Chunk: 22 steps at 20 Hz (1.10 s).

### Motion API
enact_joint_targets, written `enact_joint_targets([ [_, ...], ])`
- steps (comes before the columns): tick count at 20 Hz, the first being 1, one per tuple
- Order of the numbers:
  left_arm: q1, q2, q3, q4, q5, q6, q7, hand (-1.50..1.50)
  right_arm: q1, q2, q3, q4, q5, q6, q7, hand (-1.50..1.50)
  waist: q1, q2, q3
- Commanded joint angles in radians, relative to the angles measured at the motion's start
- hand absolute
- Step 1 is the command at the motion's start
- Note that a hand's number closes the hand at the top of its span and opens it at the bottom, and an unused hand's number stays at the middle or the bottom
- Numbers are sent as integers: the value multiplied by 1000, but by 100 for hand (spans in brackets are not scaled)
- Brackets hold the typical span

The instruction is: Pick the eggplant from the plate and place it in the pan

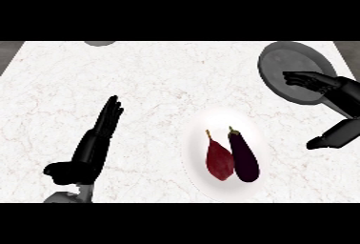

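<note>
Head view shows the eggplant (pixel 245 155) lying on a white plate (pixel 197 127) in the lower middle of the frame, a bit to the right. The eggplant is long, smooth and very dark purple, almost black. It has a small green stem at its top end, and its fat end points down. A dark red vegetable (pixel 219 159) with a thin stem lies just beside it on the left, on the same plate.

No hand touches the eggplant. The left hand (pixel 91 147) is at the lower left, with its fingers straight and pointing up. It holds nothing. The right hand (pixel 318 84) is at the upper right, over the grey round pan (pixel 281 58). Its fingers are loose and point left, and they hold nothing.

The tabletop (pixel 162 86) is white stone with thin pale lines. A small grey round thing (pixel 100 43) peeks in at the top edge, upper left.
</note>
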Motion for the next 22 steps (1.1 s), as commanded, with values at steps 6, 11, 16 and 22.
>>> enact_joint_targets([
  [6,-26,-16,22,25,-6,-23,-9,0,-147,51,172,-51,217,44,154,-150,3,0,-1],
  [11,-1,-46,-17,9,-34,-4,-3,0,-179,50,295,-103,355,109,192,-150,3,-1,0],
  [16,-2,-23,31,43,-20,-37,-28,0,-143,105,416,-139,540,66,175,-150,-3,-1,0],
  [22,25,-10,75,34,-30,-78,-29,0,-99,173,380,-179,618,124,271,-150,-10,-3,0],
])
